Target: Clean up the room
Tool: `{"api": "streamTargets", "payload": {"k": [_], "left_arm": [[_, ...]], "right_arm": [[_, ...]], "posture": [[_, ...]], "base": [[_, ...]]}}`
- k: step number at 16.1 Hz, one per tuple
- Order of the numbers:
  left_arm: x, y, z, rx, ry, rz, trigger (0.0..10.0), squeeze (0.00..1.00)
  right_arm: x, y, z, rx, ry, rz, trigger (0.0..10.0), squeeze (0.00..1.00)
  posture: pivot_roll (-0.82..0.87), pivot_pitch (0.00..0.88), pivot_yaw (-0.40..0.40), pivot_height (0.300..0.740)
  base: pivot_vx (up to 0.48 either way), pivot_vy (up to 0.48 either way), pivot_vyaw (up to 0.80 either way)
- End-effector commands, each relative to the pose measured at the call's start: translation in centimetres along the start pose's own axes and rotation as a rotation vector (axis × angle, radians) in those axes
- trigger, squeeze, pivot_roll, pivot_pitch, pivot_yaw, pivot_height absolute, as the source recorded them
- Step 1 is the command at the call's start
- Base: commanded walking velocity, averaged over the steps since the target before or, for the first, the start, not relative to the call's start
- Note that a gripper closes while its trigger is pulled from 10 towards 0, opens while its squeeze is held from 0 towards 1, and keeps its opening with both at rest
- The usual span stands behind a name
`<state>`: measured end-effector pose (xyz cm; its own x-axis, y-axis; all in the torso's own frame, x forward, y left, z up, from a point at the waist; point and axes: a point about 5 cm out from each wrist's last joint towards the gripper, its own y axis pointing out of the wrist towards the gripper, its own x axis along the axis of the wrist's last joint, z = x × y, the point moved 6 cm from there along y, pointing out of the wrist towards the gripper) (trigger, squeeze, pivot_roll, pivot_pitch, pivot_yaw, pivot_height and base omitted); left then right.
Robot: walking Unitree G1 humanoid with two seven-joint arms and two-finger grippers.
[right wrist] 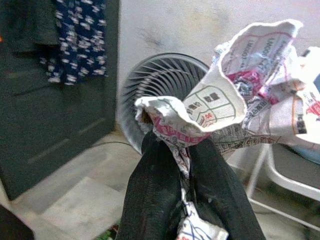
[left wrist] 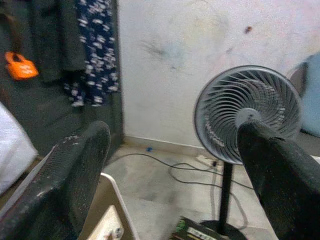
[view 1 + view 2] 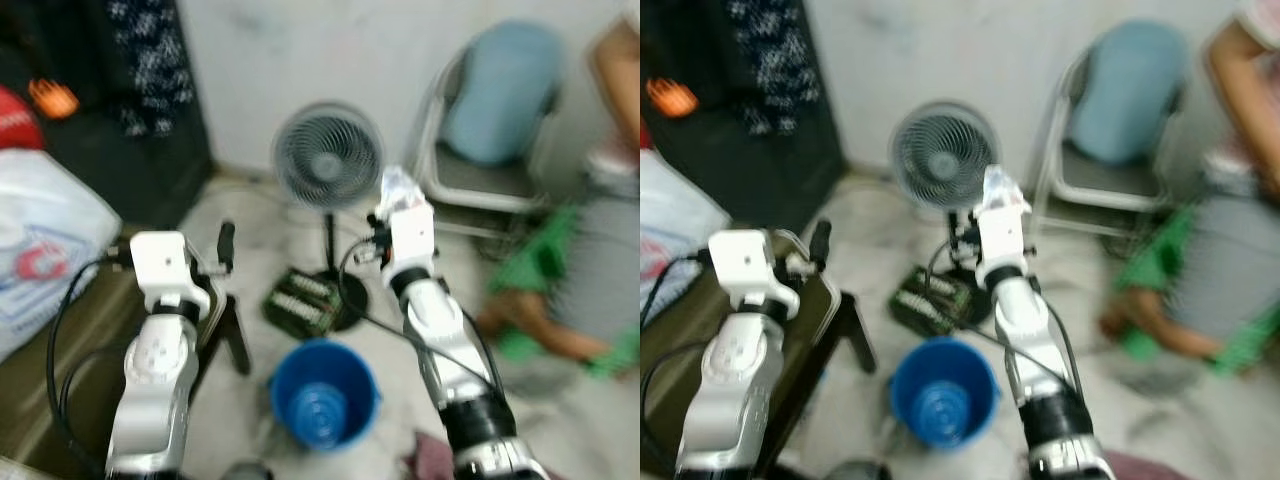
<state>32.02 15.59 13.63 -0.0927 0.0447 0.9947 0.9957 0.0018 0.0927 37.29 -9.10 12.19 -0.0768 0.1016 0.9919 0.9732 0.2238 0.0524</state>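
- Right pincer (image 1: 187,165): fingers pressed together on a crumpled newspaper wad (image 1: 240,100). The printed sheet fans out above the fingertips, with a strip trailing down between them.
- In the head views the newspaper wad sits at the tip of the raised right arm, in front of the standing fan (image 3: 328,155), above the floor.
- Left pincer (image 2: 170,175): fingers wide apart, nothing between them. It is raised at left, over the edge of a dark worktop (image 3: 60,350).
- Blue bucket (image 3: 325,392) on the floor, near, between the two arms, below the right pincer. Inside looks blue; contents cannot be made out.
- Green crate-like object (image 3: 305,300) beside the fan's base, just beyond the bucket; blurred.
- Far right: chair (image 3: 480,180) with a light blue cushion (image 3: 500,90) against the wall.
- Right edge: a person (image 3: 590,250) sitting on something green; heavily blurred.
- Left: white plastic bag (image 3: 40,250) on the worktop; dark patterned cloth (image 2: 95,50) hanging far left.
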Motion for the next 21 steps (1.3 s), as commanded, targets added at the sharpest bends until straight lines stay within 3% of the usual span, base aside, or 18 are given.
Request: {"api": "streamTargets", "payload": {"k": [1, 7, 10, 12, 15, 18, 21], "left_arm": [[0.1, 0.0, -0.5, -0.007, -0.007, -0.001, 10.0, 0.00], [0.3, 0.0, -0.4, -0.016, -0.005, -0.011, 10.0, 0.00], [-0.5, -0.3, -0.6, -0.048, 0.008, 0.023, 10.0, 0.00], [-1.3, -2.4, -1.3, -0.191, 0.065, 0.064, 10.0, 0.00], [-1.4, -4.2, -1.9, -0.321, 0.140, 0.077, 10.0, 0.00], [-1.2, -6.6, -2.4, -0.438, 0.186, 0.116, 10.0, 0.00], [-1.0, -8.4, -1.1, -0.460, 0.213, 0.176, 10.0, 0.00]], "right_arm": [[-0.1, -0.1, -1.0, -0.026, -0.009, 0.005, 10.0, 0.00], [-0.4, 0.1, -1.3, -0.053, -0.001, 0.014, 10.0, 0.00], [-2.1, 0.0, -3.2, -0.167, 0.020, 0.104, 10.0, 0.00], [-4.6, -0.7, -5.1, -0.281, 0.035, 0.231, 10.0, 0.00], [-6.1, -1.3, -6.1, -0.340, 0.045, 0.293, 10.0, 0.00], [-7.8, -2.4, -6.2, -0.378, 0.058, 0.387, 10.0, 0.00], [-10.3, -3.2, -5.1, -0.366, 0.085, 0.514, 10.0, 0.00]], "posture": [[-0.01, 0.000, -0.016, 0.740], [0.00, 0.000, -0.017, 0.740], [0.01, 0.000, -0.023, 0.740], [0.04, 0.000, -0.020, 0.740], [0.06, 0.000, -0.003, 0.740], [0.07, 0.044, 0.043, 0.740], [0.11, 0.146, 0.116, 0.740]], "base": [[0.000, 0.000, 0.80], [0.000, 0.000, 0.21], [0.000, 0.000, 0.00], [0.000, 0.000, 0.00], [0.000, 0.000, 0.00], [0.000, 0.000, 0.00], [0.000, 0.000, 0.00]]}}
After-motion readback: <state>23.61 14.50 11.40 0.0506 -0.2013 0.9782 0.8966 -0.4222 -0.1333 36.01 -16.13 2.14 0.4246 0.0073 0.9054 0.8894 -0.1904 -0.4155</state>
